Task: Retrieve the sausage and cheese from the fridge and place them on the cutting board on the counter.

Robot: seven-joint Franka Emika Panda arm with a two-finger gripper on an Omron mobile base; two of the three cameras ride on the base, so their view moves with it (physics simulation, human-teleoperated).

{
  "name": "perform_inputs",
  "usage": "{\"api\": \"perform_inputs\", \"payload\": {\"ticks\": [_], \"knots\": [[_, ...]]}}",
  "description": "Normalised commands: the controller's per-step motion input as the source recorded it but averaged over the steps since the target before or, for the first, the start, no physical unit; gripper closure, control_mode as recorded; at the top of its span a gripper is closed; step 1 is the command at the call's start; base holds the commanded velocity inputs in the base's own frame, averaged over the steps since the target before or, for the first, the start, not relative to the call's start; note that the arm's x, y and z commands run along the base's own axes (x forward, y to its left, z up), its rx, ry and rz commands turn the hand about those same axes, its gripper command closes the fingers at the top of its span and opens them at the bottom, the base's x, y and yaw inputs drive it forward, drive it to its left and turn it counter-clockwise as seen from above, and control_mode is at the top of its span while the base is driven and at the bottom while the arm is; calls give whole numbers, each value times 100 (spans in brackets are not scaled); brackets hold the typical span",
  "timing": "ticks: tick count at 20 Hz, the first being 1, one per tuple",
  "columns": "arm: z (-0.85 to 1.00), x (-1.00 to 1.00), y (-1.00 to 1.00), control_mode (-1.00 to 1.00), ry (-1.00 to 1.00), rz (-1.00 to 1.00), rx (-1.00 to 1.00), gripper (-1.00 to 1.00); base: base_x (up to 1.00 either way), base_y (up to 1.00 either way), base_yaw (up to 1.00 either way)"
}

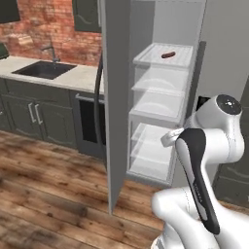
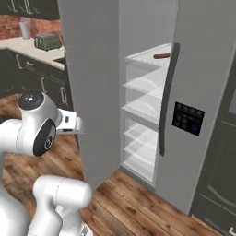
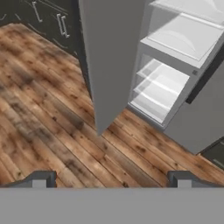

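The grey fridge (image 1: 116, 97) stands with its left door swung open, showing pale translucent shelves. The reddish-brown sausage (image 1: 168, 55) lies on the top shelf, and the right base view also shows the sausage (image 2: 162, 56), beside the dark handle. The cheese and the cutting board are out of view. In the hand view my gripper (image 3: 111, 181) is open with nothing between its fingertips (image 3: 39, 179). It looks down at the wooden floor in front of the fridge (image 3: 109, 57), well below the sausage's shelf.
The open door's edge (image 2: 87, 69) juts toward the arm. The right fridge door is shut, with a long dark handle (image 2: 167, 97) and a control panel (image 2: 188, 118). A worktop with sink (image 1: 44, 69), an oven front (image 1: 90, 121) and a toaster (image 2: 47, 41) lie left.
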Motion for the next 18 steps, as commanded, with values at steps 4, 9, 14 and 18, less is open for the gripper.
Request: {"api": "perform_inputs", "payload": {"ticks": [4,9,14,18], "knots": [[0,0,0,100,0,0,0,-100,49,0,-12],[0,0,0,100,0,0,0,-100,53,2,-16],[0,0,0,100,0,0,0,-100,58,20,-37],[0,0,0,100,0,0,0,-100,47,42,-36]]}}
